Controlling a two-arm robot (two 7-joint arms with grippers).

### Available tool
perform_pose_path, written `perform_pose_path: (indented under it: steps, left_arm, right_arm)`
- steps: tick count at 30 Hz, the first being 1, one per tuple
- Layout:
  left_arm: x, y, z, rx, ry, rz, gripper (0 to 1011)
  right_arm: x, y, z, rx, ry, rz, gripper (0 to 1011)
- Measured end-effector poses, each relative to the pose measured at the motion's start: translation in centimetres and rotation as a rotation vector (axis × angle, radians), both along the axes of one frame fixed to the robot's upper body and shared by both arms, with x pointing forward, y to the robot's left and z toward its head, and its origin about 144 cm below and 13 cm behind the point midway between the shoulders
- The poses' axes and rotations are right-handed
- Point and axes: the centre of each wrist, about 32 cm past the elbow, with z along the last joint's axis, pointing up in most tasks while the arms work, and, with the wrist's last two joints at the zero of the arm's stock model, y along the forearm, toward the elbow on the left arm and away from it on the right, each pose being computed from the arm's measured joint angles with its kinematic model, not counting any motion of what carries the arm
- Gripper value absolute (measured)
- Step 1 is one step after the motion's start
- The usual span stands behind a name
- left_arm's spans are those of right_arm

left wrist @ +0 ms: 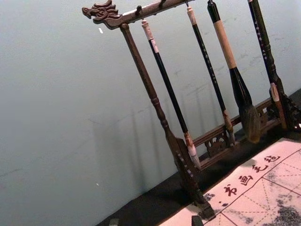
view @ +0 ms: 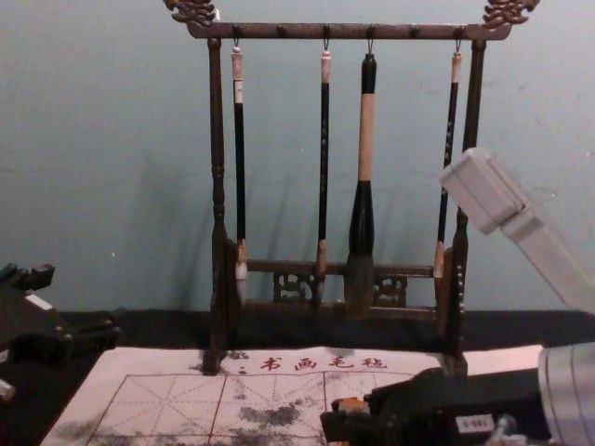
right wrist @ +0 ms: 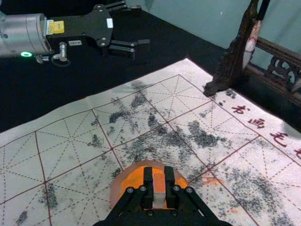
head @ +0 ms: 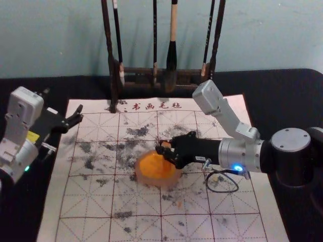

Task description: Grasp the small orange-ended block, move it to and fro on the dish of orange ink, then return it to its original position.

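Observation:
Above the right part of the round dish (head: 174,180) of orange ink (head: 154,166) is my right gripper (head: 165,151), shut on the small block (head: 165,144). In the right wrist view the block (right wrist: 159,188), orange at one end and pale at the other, is clamped in my right gripper (right wrist: 159,187), with the dish (right wrist: 116,188) behind it. Whether the block touches the ink is unclear. The chest view shows the block's orange part (view: 353,405) by the fingers. My left gripper (head: 63,107) stays parked at the left with fingers apart, also seen as the left gripper (left wrist: 155,222) at its own view's lower edge.
A dark wooden rack (view: 353,32) with hanging brushes (view: 366,139) stands at the back of the table. The white gridded mat (head: 91,201) lies under the dish, marked with grey smudges and some orange spots. A thin dark cable (head: 222,191) loops beneath the right arm.

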Motion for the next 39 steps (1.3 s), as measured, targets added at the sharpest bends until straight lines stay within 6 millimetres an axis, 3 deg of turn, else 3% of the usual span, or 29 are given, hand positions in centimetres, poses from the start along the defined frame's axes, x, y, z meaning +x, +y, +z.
perform_pose_path:
  steps: [15,39]
  left_arm:
    - [0.0,0.0,0.0,0.000,0.000,0.000,1001]
    - [0.0,0.0,0.0,0.000,0.000,0.000,1001]
  right_arm:
    - [-0.6,1.1,-0.3,0.019,0.020,0.030,130]
    - [1.0,2.9,-0.4,0.030,0.012,0.025,130]
